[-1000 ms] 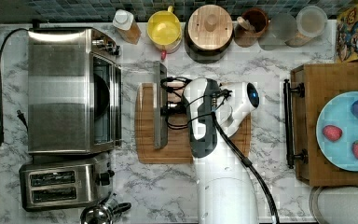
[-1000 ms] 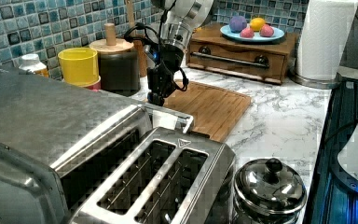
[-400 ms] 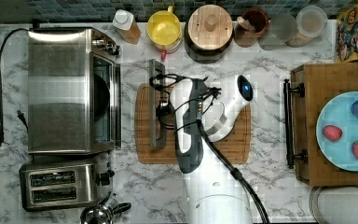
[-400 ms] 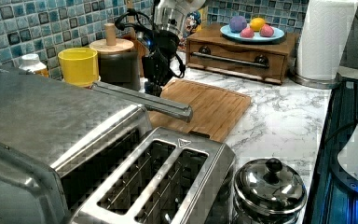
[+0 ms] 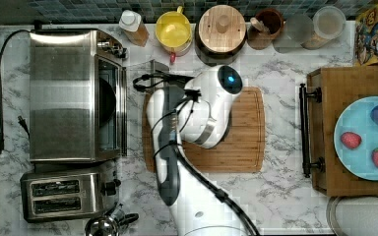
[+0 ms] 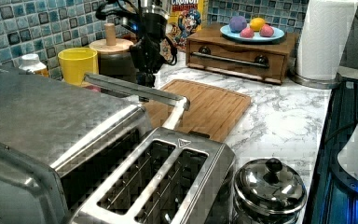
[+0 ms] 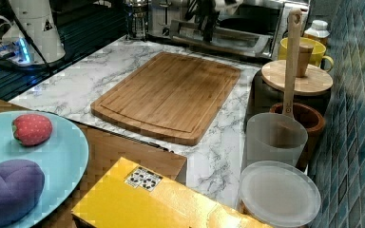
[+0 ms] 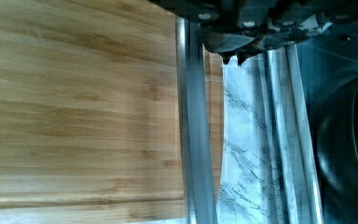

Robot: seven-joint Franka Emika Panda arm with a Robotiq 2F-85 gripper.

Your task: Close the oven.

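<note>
The steel oven [image 5: 64, 93] stands at the top view's left, its glass door part-way up and slanting out over the counter. In the left view the long bar handle [image 6: 135, 88] hangs above the near edge of the cutting board, and my gripper [image 6: 145, 80] sits right behind it, touching the door. The wrist view has the handle [image 8: 193, 140] running past my gripper [image 8: 233, 52], which is shut with nothing held. A dark pan [image 8: 349, 154] shows inside the oven. In the right view the gripper [image 7: 208, 27] is at the door [image 7: 218, 40].
A two-slot toaster [image 5: 61, 194] stands beside the oven, with a lidded steel pot [image 6: 268, 186] near it. The bamboo cutting board [image 5: 241, 128] lies under my arm. A yellow cup [image 5: 173, 29] and canisters line the back wall. A wooden crate [image 5: 325, 128] carries a fruit plate.
The door handle has risen from near the cutting board and swung toward the oven. My gripper has gone up and toward the oven with it.
</note>
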